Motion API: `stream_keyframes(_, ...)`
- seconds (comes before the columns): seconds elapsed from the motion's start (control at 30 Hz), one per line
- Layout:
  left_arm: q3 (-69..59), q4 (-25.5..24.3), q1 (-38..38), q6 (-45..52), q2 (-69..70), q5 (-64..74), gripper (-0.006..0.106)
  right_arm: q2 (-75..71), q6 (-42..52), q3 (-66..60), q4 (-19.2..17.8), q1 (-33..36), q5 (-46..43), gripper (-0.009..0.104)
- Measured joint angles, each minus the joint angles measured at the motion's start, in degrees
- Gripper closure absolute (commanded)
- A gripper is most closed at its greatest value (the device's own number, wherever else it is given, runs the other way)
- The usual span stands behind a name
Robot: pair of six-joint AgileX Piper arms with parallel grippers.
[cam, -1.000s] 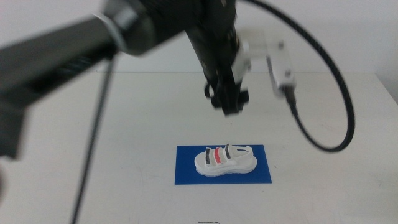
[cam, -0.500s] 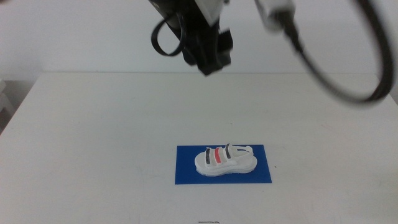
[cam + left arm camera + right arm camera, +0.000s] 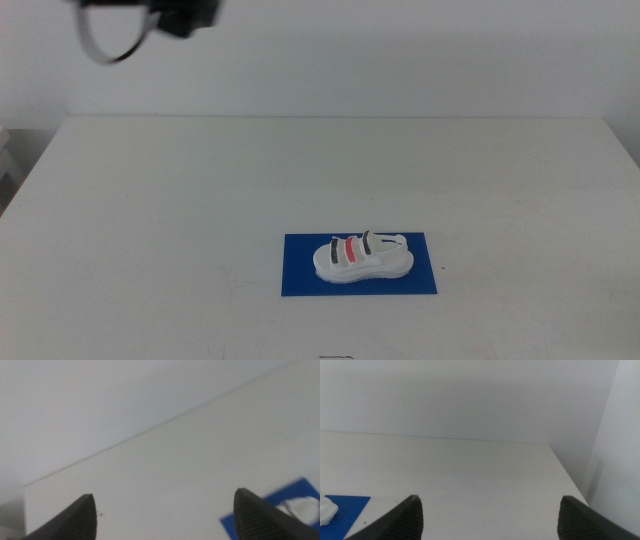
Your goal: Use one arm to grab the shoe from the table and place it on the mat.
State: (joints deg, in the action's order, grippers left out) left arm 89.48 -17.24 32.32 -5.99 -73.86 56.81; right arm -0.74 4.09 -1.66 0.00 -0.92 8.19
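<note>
Middle view: the shoe [image 3: 361, 258] lies on the blue mat [image 3: 300, 280], long axis along the mat's length, inside its edges, with bare table [image 3: 200, 200] all around. Only a dark part of the arm [image 3: 185, 15] shows, at the top left, well apart from the shoe.

Left wrist view: the left gripper [image 3: 165, 510] hangs spread and empty, the mat's corner near one jaw.

Right wrist view: the right gripper [image 3: 487, 512] waits, likewise spread and empty.
</note>
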Motion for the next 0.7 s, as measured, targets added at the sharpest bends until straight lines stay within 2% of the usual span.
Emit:
stream_keyframes(0.17,-16.9,3.1,-9.8,1.3,10.0,-15.5,0.007,0.0,0.0,0.0,0.0,0.0,0.0,0.001)
stream_keyframes(0.33,-34.2,12.1,-20.6,6.7,23.4,-28.2,0.007,0.0,0.0,0.0,0.0,0.0,0.0,0.001)
stream_keyframes(0.53,-50.6,20.7,-31.0,12.1,40.8,-30.1,0.007,0.0,0.0,0.0,0.0,0.0,0.0,0.001)
stream_keyframes(0.7,-58.1,21.6,-32.8,12.9,50.7,-30.7,0.007,0.0,0.0,0.0,0.0,0.0,0.0,0.001)
